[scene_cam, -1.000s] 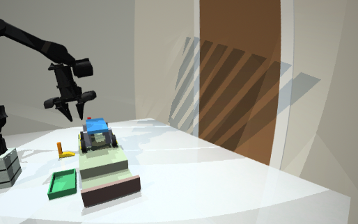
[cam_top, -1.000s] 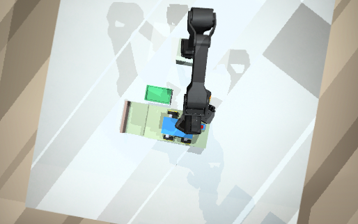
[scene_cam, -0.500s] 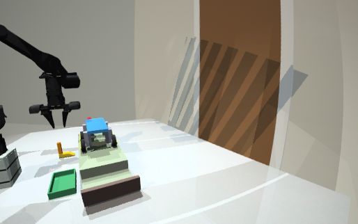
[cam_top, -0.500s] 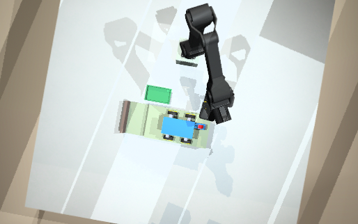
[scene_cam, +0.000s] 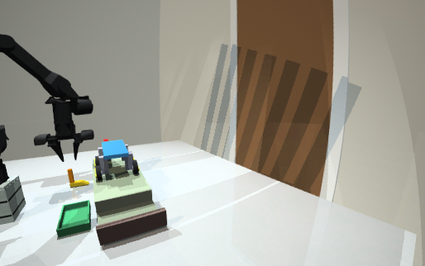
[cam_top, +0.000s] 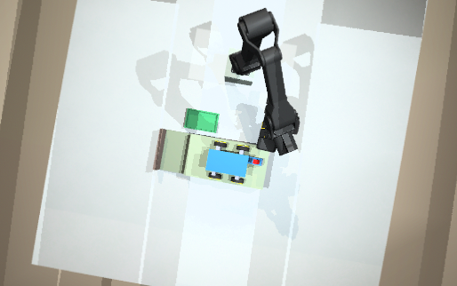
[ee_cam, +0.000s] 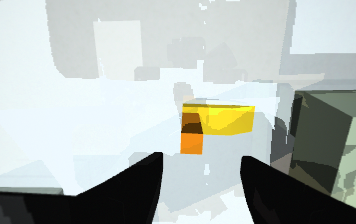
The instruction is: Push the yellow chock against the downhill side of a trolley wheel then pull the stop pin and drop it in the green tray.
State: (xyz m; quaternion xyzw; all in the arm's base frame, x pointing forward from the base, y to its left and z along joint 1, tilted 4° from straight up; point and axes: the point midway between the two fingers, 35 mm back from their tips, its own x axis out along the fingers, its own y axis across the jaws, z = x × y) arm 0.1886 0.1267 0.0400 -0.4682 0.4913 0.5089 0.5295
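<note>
The blue trolley (cam_top: 227, 162) (scene_cam: 113, 149) stands on the pale green ramp (cam_top: 175, 155) (scene_cam: 124, 198) (ee_cam: 320, 135), with the red-headed stop pin (cam_top: 256, 162) (scene_cam: 106, 140) at its uphill end. The yellow chock (scene_cam: 79, 183) (ee_cam: 227, 120) with its upright orange handle (scene_cam: 71, 175) (ee_cam: 192, 140) lies on the table beside the ramp, apart from the wheels. My gripper (cam_top: 276, 144) (scene_cam: 68, 158) (ee_cam: 201, 162) is open and empty. It hangs pointing down just above the chock's handle. In the top view the arm hides the chock.
The green tray (cam_top: 202, 120) (scene_cam: 74, 230) lies on the table beside the ramp's low end. A dark brown lip (cam_top: 156, 150) (scene_cam: 130, 227) closes the ramp's foot. A grey block (scene_cam: 10, 198) stands at the left near the arm's base.
</note>
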